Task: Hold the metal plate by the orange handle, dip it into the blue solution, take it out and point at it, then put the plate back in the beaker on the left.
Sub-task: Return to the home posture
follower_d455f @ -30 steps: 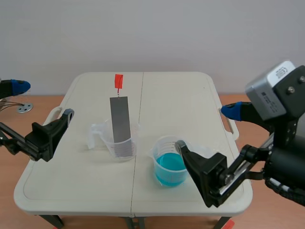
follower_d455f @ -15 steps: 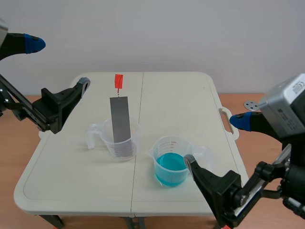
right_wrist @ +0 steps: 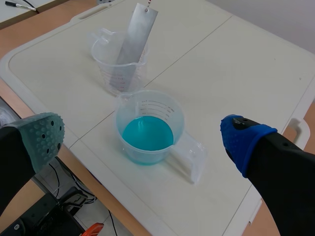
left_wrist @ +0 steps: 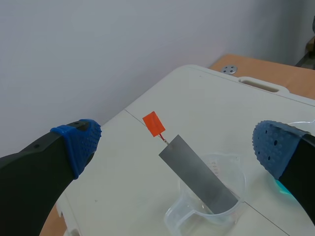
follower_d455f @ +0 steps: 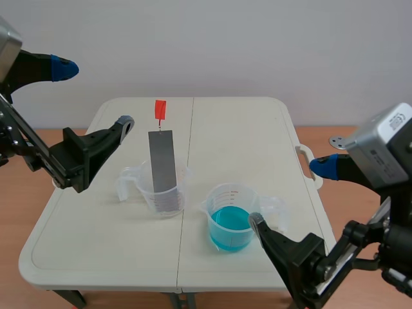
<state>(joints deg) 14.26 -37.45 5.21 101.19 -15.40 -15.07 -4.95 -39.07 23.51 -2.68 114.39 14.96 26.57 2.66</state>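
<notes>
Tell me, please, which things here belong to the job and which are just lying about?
For the job: metal plate; its orange handle; left beaker holding the plate; beaker of blue solution.

Lying about, both off the table: small metal disc; pen.

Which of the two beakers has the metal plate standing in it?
The left beaker, clear with no coloured liquid; the right beaker holds only blue solution.

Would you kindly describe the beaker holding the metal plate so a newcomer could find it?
On the white table, two clear beakers flank the middle seam. The left beaker is yours: a grey metal plate with an orange handle leans in it, whereas its neighbour holds blue solution.
</notes>
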